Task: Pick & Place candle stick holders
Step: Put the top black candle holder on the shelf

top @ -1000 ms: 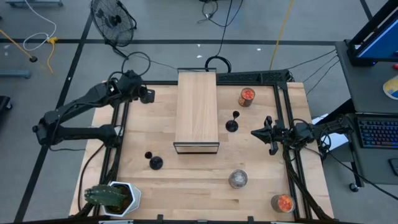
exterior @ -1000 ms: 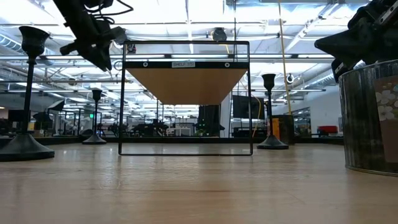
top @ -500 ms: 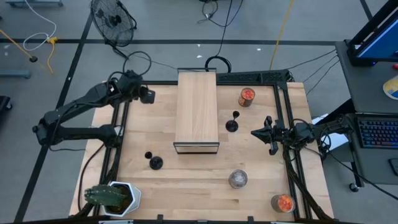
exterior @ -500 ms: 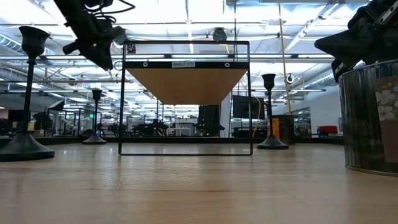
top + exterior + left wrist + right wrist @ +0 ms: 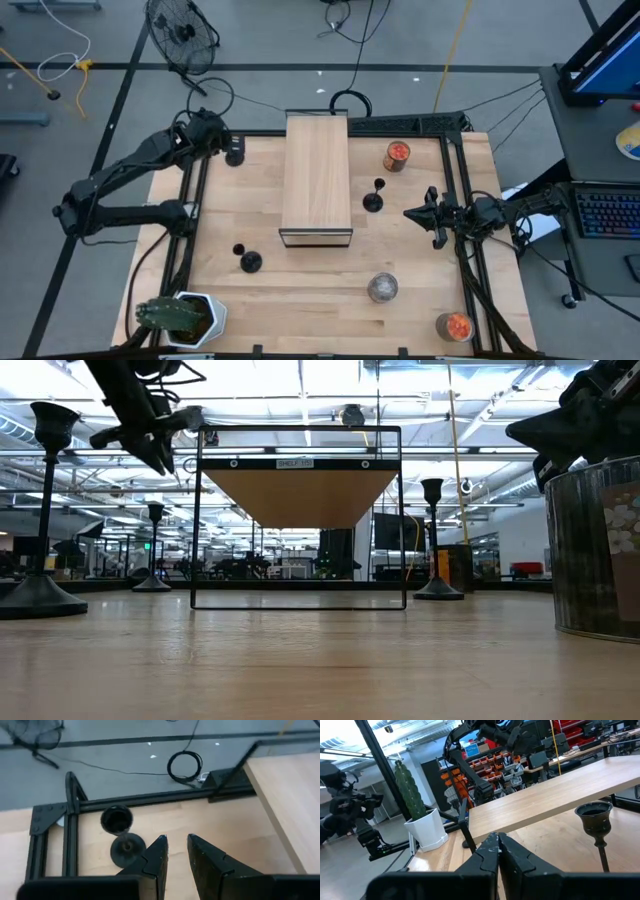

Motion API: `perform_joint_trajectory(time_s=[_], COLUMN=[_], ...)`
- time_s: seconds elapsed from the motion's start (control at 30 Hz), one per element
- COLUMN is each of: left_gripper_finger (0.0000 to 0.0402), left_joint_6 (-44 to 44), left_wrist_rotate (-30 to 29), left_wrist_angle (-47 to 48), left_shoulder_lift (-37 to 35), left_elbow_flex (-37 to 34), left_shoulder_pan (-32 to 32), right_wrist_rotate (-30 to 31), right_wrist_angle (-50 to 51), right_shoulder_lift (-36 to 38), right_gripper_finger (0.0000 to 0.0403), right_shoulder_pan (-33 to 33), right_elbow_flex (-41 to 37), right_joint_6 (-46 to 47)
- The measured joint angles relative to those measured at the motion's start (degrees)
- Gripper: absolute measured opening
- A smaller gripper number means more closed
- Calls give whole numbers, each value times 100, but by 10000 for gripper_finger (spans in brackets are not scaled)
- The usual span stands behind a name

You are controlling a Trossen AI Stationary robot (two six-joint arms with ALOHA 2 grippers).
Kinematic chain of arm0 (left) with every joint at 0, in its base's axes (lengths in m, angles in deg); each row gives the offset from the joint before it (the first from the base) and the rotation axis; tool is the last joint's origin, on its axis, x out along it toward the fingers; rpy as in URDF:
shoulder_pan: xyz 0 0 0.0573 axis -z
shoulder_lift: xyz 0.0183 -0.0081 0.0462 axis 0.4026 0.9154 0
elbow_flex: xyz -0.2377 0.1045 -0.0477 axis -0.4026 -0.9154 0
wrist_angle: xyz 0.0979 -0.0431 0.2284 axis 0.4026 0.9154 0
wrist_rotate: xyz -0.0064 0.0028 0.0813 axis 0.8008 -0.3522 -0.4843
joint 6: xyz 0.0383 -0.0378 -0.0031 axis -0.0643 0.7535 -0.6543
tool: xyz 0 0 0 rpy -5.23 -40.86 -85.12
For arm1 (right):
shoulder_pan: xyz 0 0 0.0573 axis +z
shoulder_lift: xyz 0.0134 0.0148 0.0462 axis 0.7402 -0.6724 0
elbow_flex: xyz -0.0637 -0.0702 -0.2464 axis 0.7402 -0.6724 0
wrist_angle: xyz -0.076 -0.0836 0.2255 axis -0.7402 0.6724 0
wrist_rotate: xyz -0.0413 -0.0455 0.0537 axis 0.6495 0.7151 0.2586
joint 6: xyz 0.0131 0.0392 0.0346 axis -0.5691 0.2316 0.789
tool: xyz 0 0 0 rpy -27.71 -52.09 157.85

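Left gripper (image 5: pixel 236 156): raised over the table's far-left corner, at about ten o'clock from the table's centre; fingers (image 5: pixel 156 857) stand a narrow gap apart with nothing between them.
Nearest holder (image 5: pixel 120 836): a black candle stick holder standing upright on the table in the wrist view, just beside the left fingers and close to the black frame rail (image 5: pixel 71 832); not gripped.
Right gripper (image 5: pixel 432 217): waits at the table's right edge, about three o'clock from the centre; its fingers (image 5: pixel 489 851) are pressed together and hold nothing.
Holder by the shelf (image 5: pixel 373 199): upright on the table between the wooden shelf (image 5: pixel 317 175) and the right gripper, at nine o'clock from that gripper, apart from it.
Front-left holder (image 5: pixel 248 260): upright between eight and nine o'clock from the table's centre, near the shelf's front corner.
Shelf: a light wooden top on a thin black frame, at twelve o'clock on the table.
Silvery jar (image 5: pixel 382 287): at five o'clock from the centre.
Orange-filled jars: one (image 5: pixel 397 154) at one o'clock, one (image 5: pixel 454 326) at the near-right corner.
Potted cactus (image 5: pixel 180 317): near-left corner, at seven o'clock.
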Motion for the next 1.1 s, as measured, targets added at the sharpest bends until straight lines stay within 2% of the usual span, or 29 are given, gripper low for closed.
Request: perform_joint_trajectory(time_s=[0.13,0.23,0.43,0.6,0.77,1.1], left_gripper_finger=[94,123,188,219,229,214], left_joint_6=[40,49,-276,-510,-703,-656], left_wrist_rotate=[227,352,49,9,-19,-148], left_wrist_angle=[4,13,6,-32,-33,-15], left_shoulder_lift=[0,2,2,2,2,2], left_elbow_flex=[1,1,1,0,-1,-1], left_shoulder_pan=[-141,-228,-369,-372,-372,-374], right_wrist_rotate=[0,0,0,0,0,0], right_wrist_angle=[0,0,0,0,0,0], right_shoulder_lift=[0,0,0,0,0,0], right_gripper_finger=[0,0,0,0,0,0], right_shoulder_pan=[-1,0,-1,0,0,0], right_elbow_flex=[0,1,0,0,0,0], right_joint_6=[0,0,0,0,0,0])
